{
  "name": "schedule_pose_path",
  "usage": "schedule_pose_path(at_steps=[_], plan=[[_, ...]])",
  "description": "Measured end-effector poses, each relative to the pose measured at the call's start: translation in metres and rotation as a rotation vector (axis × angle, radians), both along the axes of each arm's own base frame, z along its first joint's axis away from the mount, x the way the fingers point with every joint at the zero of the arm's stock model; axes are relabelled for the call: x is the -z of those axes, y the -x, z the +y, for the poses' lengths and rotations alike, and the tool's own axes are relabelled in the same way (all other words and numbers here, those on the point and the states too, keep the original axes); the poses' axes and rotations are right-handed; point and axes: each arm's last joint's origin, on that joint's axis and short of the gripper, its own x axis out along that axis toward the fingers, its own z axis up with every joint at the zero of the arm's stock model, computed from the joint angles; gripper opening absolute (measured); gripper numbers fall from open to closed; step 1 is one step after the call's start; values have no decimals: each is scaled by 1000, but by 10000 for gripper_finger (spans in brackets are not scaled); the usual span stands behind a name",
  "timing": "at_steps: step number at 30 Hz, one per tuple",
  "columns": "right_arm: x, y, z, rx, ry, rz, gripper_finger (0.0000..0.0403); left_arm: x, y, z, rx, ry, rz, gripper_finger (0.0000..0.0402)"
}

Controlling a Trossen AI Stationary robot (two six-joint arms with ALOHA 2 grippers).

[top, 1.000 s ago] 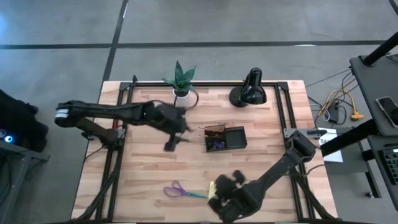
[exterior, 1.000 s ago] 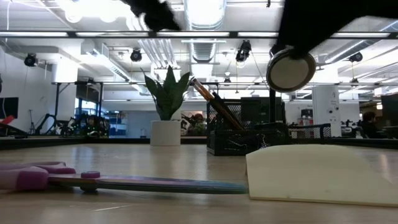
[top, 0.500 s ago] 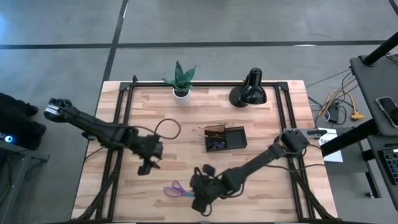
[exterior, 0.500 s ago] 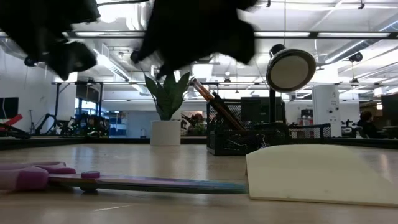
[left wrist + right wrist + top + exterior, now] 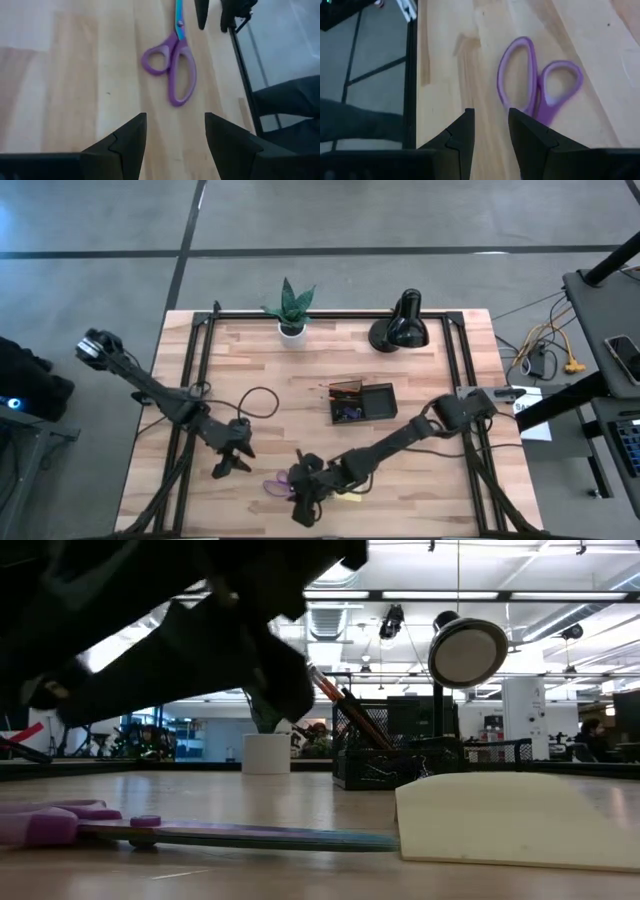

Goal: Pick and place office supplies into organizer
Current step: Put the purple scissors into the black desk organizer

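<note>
**A:** While both arms reach toward the near edge of the wooden table (image 5: 420,395), we take the purple-handled scissors (image 5: 277,485) as our landmark. Where do the grippers stand against them?

**B:** We see the right gripper (image 5: 300,507) almost on top of the scissors, just to their right and a little nearer the table's front edge. In the right wrist view its two dark fingers (image 5: 462,137) sit a narrow gap apart with bare wood between them, and the purple handles (image 5: 540,90) lie just past the fingertips. It has hold of nothing.

**A:** And the left gripper (image 5: 230,465)?

**B:** We place it near the scissors, to their left and slightly farther back. In the left wrist view its fingers (image 5: 125,142) are spread wide with only table between them, the scissors (image 5: 175,70) lying flat a little way ahead. It also carries nothing.

**A:** Where do we put the rest of the supplies?

**B:** The yellow sticky-note pad (image 5: 349,495) lies just right of the scissors, partly under the right arm; in the low view it shows as a pale block (image 5: 515,820) beside the blades (image 5: 260,835). The organizer (image 5: 362,402) sits well behind the scissors and to their right, with orange pencils (image 5: 345,705) leaning out of it and a purple item in its near-left compartment. We cannot tell what that item is
</note>
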Motion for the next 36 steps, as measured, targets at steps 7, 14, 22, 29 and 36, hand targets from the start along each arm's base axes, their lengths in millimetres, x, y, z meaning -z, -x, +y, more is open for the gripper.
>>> schedule_pose_path(at_steps=[7,14,22,29,36], plan=[[20,-18,7,-45,55,-27,112,25,-6,-14,13,22,31,182],[36,-29,13,-104,138,-13,112,50,-17,-27,32,-35,113,182],[22,-31,12,-137,273,9,112,50,-37,-44,40,6,47,182],[25,-22,6,-120,397,148,111,56,-57,-58,28,35,-27,182],[17,-24,6,-87,439,128,111,65,-72,-69,56,29,-88,182]])
